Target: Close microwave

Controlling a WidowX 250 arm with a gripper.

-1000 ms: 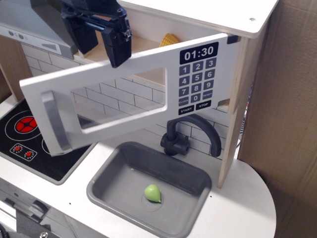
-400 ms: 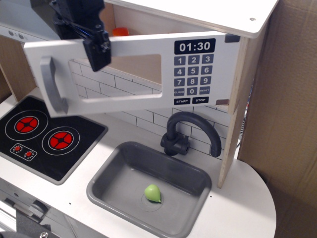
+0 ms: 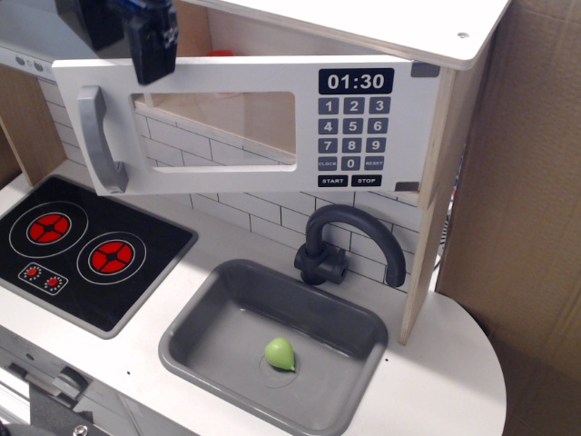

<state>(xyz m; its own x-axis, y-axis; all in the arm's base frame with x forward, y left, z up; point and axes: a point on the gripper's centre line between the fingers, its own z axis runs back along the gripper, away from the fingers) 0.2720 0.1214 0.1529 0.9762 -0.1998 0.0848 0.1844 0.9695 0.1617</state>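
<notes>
I've got the microwave [image 3: 245, 123] up on the wall unit, far side of the counter, above the sink [image 3: 281, 341] and faucet [image 3: 349, 245]. Its white door is hinged on the right, next to the keypad, and swung most of the way in; the handle [image 3: 100, 136] end on the left sits a bit proud of the cabinet face, so I judge it nearly shut but not seated. Through the window I can see the tiled backsplash behind, plus wood inside the cavity, which fits a door not flush w/ the box.

Gripper [image 3: 150, 41] is at the top left corner of the door, right above the handle, touching or just beside the top edge; can't tell which. The fingers are apart, two dark blocks cut off by the frame edge, and I see nothing clamped. I keep it out at the free end b/c that's farthest from the hinge, so a light push turns the door easiest.

Next I'd nudge that corner toward the cabinet until it sits flat. Risk, imo: the tool slips over the top edge and the door stays ajar.

Stovetop [image 3: 82, 250] is left and near, well clear. Small green item [image 3: 280, 353] lies in the sink, not involved.
</notes>
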